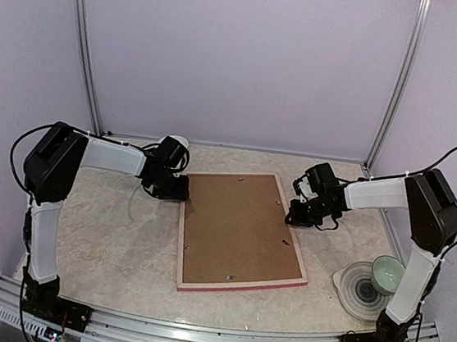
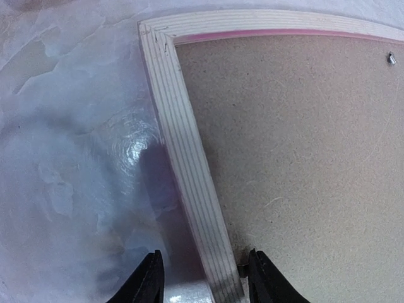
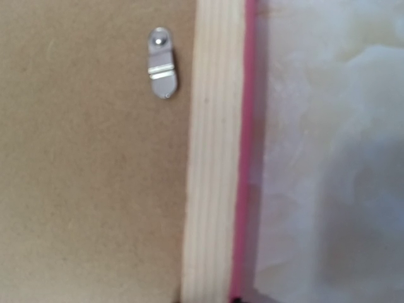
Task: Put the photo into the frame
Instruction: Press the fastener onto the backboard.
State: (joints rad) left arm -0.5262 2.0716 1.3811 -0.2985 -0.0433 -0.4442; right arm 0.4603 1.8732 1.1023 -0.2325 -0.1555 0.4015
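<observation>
The frame [image 1: 240, 286] lies face down in the middle of the table, pale back up, with a pink edge showing. A brown backing board [image 1: 239, 226] fills it. The photo is hidden. My left gripper [image 1: 178, 192] is at the frame's far left corner. In the left wrist view this gripper [image 2: 205, 278] is open and straddles the left rail [image 2: 189, 164], with a gap on the outer side. My right gripper [image 1: 299, 216] sits on the right rail [image 3: 211, 189]. Only its dark fingertips show at the bottom edge, either side of that rail, and the gripper [image 3: 205, 300] is shut on it.
A small metal turn tab [image 3: 162, 63] lies on the backing board [image 3: 82, 189] beside the right rail, and another tab [image 2: 391, 59] shows on the board [image 2: 303, 158]. A pale green bowl [image 1: 387, 273] and a plate [image 1: 359, 289] stand at the near right.
</observation>
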